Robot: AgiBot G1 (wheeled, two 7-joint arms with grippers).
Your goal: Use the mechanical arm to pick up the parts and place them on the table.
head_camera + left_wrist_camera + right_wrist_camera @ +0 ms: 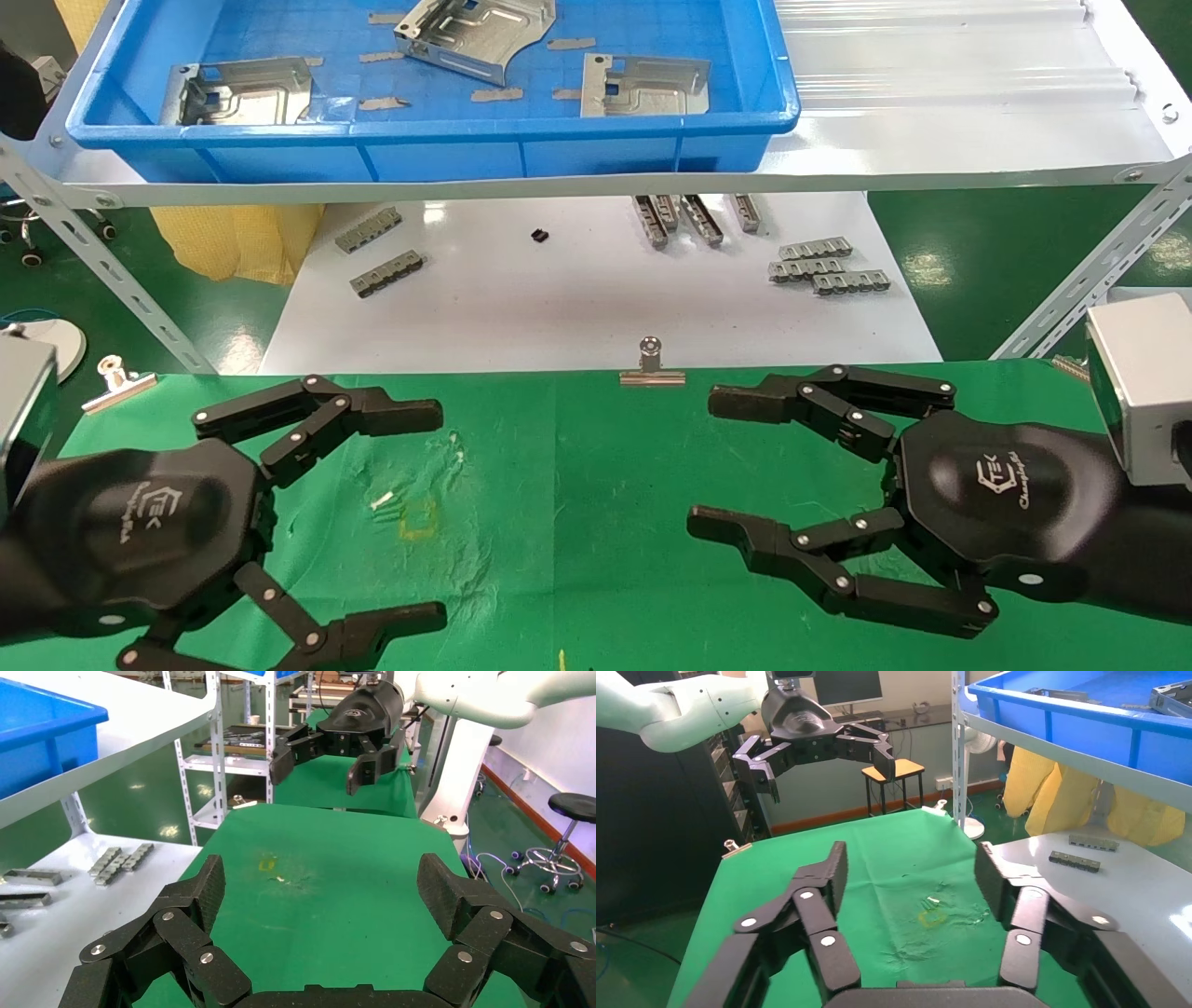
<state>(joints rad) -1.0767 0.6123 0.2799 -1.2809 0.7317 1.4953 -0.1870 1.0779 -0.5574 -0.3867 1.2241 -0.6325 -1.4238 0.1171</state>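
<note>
1. While both arms hovered well above the table (596, 559), your left gripper (438, 513) and right gripper (703, 461) faced each other with fingers spread wide and nothing held between them.
2. You kept each palm turned inward, apparently a neutral ready stance; neither one was aimed at a workpiece.
3. Between the two grippers you had bare, wrinkled green cloth and the small yellow square mark (417, 522), which I judged to be the intended set-down spot.
4. Just beyond the cloth's far edge, a silver binder clip (652, 365) pinned the fabric, and a second binder clip (118, 380) sat at the left corner.
5. Farther out, on the white board (577, 308), you had groups of small grey slotted bars (827, 264); these were not the task's items.
6. On the upper shelf stood the blue tray (428, 140), which held three parts (644, 86): one at its left, one tilted near the back, one at the right front.
7. No part had yet reached the table; you would need to lift an arm well up and forward over the tray's rim.
</note>
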